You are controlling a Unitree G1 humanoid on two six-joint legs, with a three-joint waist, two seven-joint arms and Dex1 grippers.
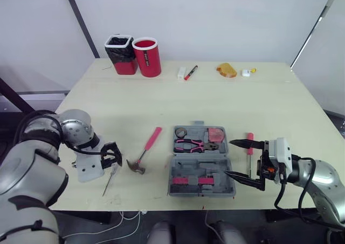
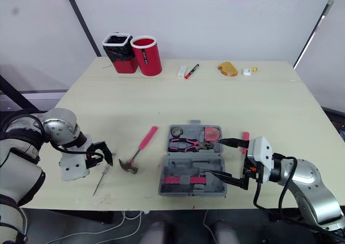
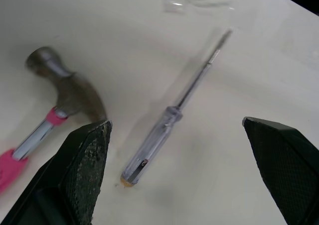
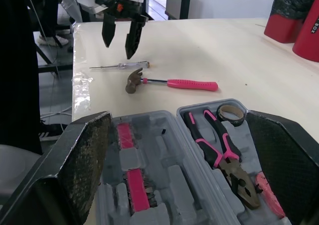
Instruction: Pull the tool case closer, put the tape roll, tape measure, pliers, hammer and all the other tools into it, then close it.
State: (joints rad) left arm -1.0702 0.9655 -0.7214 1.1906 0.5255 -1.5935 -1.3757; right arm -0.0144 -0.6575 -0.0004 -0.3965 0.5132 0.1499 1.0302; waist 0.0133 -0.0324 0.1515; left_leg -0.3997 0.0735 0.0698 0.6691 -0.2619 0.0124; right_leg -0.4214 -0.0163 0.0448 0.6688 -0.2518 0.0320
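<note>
Beside the hammer (image 1: 148, 146), left fingers (image 3: 84, 175) gape over a screwdriver (image 3: 164, 130); right fingers (image 4: 82, 165) gape at the tool case (image 1: 178, 165).

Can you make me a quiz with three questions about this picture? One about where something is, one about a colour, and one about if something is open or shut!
1. Where is the hammer?
A. On the table, between the tool case and the left gripper
B. Inside a drawer
C. On the floor

2. What colour are the handles of the pliers?
A. Blue
B. Green
C. Pink

3. How is the tool case?
A. Shut
B. Open
C. Upside down

Answers:
1 is A, because the hammer lies on the bare tabletop to the left of the case.
2 is C, because both handles are bright pink.
3 is B, because both halves lie flat and you can see the pliers inside.
</note>
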